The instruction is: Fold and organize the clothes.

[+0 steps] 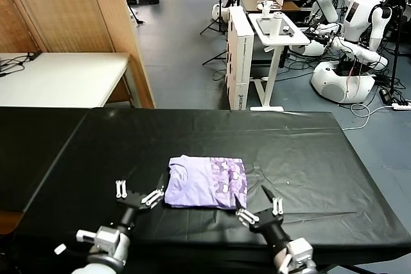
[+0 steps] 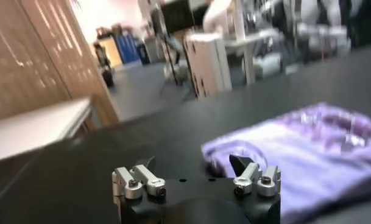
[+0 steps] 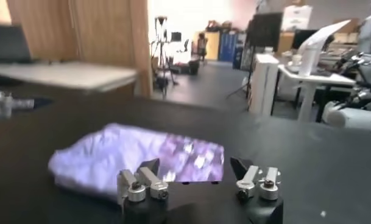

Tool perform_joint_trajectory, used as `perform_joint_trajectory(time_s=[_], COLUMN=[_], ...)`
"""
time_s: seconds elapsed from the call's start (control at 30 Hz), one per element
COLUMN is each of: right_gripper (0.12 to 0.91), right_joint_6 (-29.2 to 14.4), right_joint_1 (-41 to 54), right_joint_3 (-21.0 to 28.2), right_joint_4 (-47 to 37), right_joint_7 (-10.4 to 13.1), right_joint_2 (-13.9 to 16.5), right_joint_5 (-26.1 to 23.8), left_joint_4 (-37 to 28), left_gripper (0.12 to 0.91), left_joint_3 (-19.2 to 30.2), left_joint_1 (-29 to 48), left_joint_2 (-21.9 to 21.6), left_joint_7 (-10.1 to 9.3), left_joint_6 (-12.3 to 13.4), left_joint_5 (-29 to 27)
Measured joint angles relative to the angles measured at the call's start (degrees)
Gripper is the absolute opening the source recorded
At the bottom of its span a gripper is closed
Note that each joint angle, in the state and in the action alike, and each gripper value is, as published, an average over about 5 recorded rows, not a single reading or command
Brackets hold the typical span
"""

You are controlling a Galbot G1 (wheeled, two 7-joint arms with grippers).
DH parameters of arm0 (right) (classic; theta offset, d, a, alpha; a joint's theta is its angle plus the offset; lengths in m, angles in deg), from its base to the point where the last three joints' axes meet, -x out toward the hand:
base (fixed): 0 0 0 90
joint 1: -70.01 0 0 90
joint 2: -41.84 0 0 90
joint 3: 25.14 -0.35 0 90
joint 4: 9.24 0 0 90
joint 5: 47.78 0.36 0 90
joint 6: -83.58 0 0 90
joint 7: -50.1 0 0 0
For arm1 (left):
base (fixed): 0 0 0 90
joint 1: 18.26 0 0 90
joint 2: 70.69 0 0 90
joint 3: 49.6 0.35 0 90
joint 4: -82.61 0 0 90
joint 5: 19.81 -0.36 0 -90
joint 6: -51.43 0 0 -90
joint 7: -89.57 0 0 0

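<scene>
Centre of the head view, on the black table (image 1: 308, 152): shirt (image 1: 205, 183) lies folded into a compact, roughly square packet, edges fairly even. Lavender, thin and soft-looking; darker purple-and-white print faces up on its right part, collar loop showing at upper left. Left gripper (image 1: 137, 195) sits just off the packet's left edge, jaws spread, holding nothing. Right gripper (image 1: 258, 207) sits just off the lower right corner, jaws likewise released and empty. Both stand clear of the cloth, likely so the fold lies undisturbed. Folding looks essentially done.
</scene>
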Motion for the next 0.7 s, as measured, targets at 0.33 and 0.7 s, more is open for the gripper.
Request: perform_joint_trajectory(time_s=[0.33,0.7], right_gripper=[0.907,0.907], right_joint_6=[-3.7,-6.6], right_joint_1=[-6.1,-10.1], right_joint_3=[-6.6,-10.6], right_joint_4=[1.3,0.3], right_joint_7=[-0.8,-1.7], right_joint_2=[-1.5,-1.1], right_joint_5=[2.1,1.0], left_joint_4=[2.2,3.2], left_gripper=[0.907,0.907], left_joint_3=[-3.2,-5.3], left_joint_1=[-6.6,-9.0], left_joint_2=[5.7,6.4], left_joint_7=[1.49,2.5], left_joint_6=[2.2,2.6], left_joint_5=[0.2,1.7])
